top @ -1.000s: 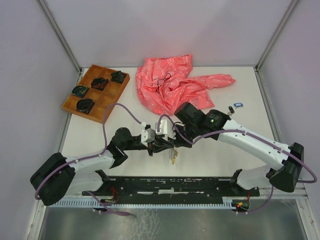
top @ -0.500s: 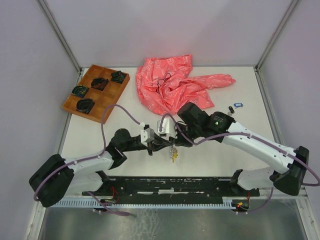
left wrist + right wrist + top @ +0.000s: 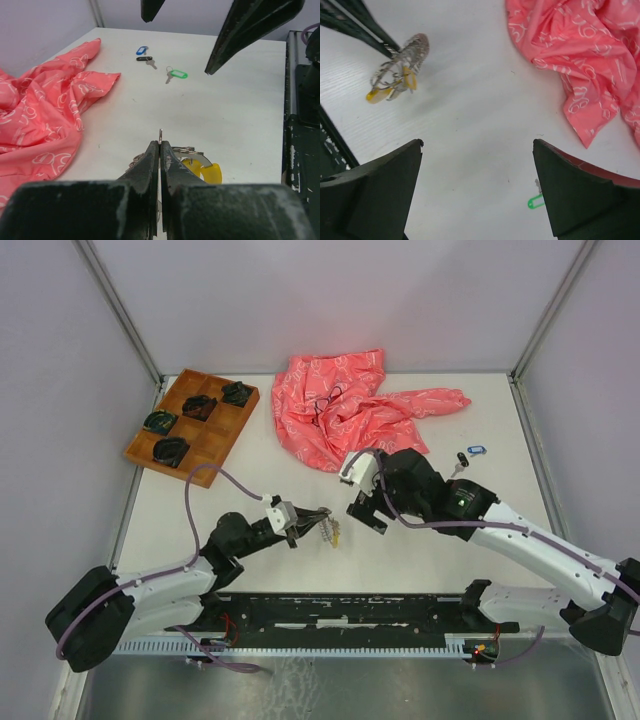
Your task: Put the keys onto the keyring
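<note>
left claw: (image 3: pixel 160 147) it's clamping down tight on the keyring (image 3: pixel 160 132), fingers pressed together with the ring's thin edge poking up just past the tips
keyring: it's hanging off the left claw's tips above the table, in a bunch with some silver bits I'm not making out clearly
yellow key: (image 3: pixel 207 172) it's dangling just below and beside the left claw's tips, and I'm guessing it's already threaded on the ring
right claw: (image 3: pixel 477 145) it's hovering wide open and gripping nothing, facing the left claw with a clear gap between them
green key: (image 3: pixel 176 75) it's lying loose on the table well beyond the left claw, and showing near one finger of the right claw in its own wrist view
blue key: (image 3: pixel 141 50) it's sitting further out past the green one
black key: (image 3: pixel 145 58) it's lying just beside the blue key
pink cloth: (image 3: pixel 40 110) it's bunching up off to one side of both claws, not in the way
progress: I'm reading this as roughly one key done
left to do: green, blue and black are all waiting on the table, so I'm figuring the open right claw is the one going to fetch the next
</note>
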